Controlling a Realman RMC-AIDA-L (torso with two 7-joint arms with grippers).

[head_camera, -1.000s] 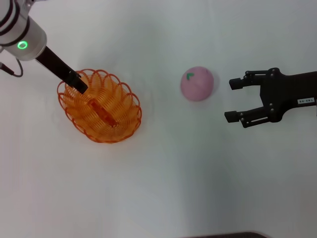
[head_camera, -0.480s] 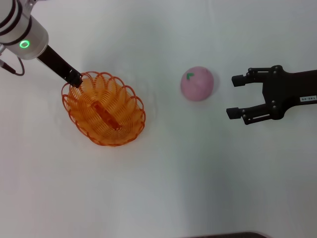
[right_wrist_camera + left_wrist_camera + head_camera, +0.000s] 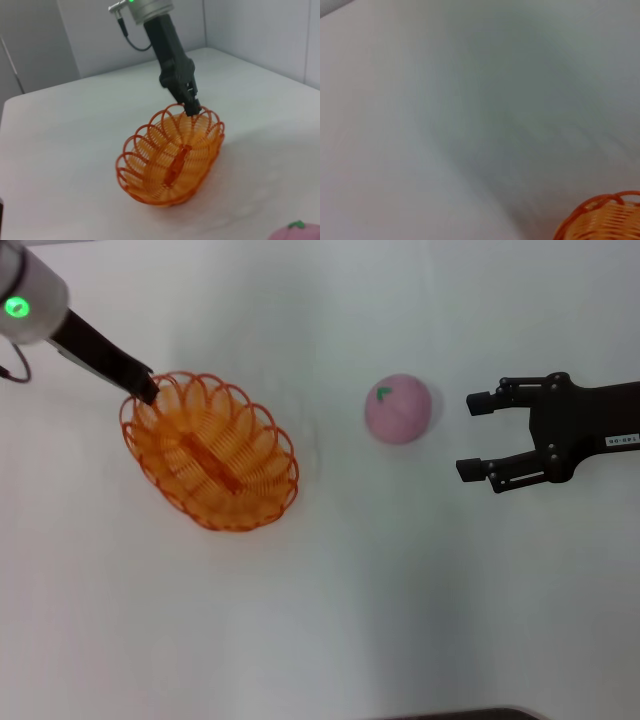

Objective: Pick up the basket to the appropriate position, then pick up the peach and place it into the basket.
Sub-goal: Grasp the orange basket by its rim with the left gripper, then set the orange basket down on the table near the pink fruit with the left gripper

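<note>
desk [image 3: 400, 600]: plain white, carries everything
basket [image 3: 211, 464]: orange, left part of desk, tilted, end nearest the left tool raised off the surface in right wrist view
left tool [image 3: 147, 392]: clenched on basket rim at its far-left loop, arm reaching in from top-left corner
peach [image 3: 398, 408]: sits on desk, between basket and right tool, well apart from basket
right tool [image 3: 478, 435]: released, fingers spread, just right of peach, not touching it
</note>
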